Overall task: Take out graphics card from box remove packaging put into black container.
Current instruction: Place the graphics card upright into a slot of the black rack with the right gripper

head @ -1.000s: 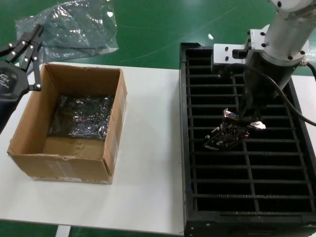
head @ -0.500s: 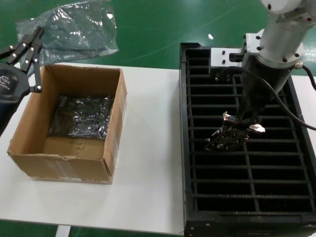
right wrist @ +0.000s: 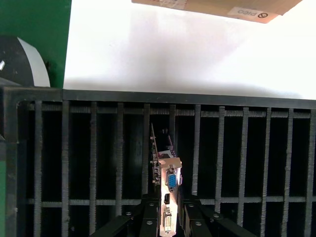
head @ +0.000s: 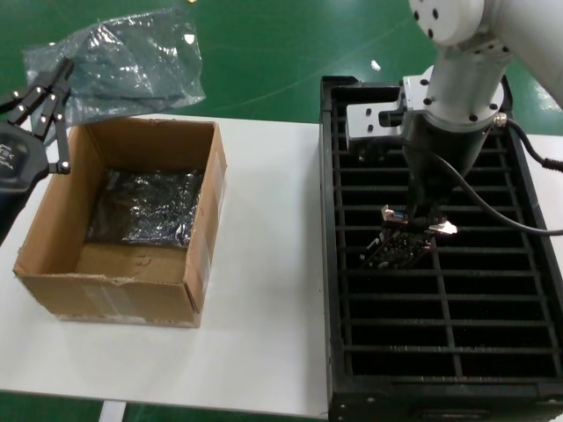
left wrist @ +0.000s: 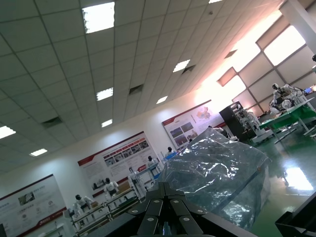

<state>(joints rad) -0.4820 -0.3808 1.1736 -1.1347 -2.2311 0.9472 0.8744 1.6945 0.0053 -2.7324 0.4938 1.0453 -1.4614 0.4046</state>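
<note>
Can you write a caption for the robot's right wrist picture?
Right gripper lowers the graphics card edge-first into a slot of the black container.

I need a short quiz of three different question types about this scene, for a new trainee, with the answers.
1. True or false: the graphics card lies inside the box.
2. Which gripper holds the card? A) right gripper B) left gripper
3. Fill in: the packaging hangs from the ____ gripper, behind the box.

Key:
1. False; it is held over the left column of slots of the black container.
2. A; it grips the bracket end.
3. Left.
</note>
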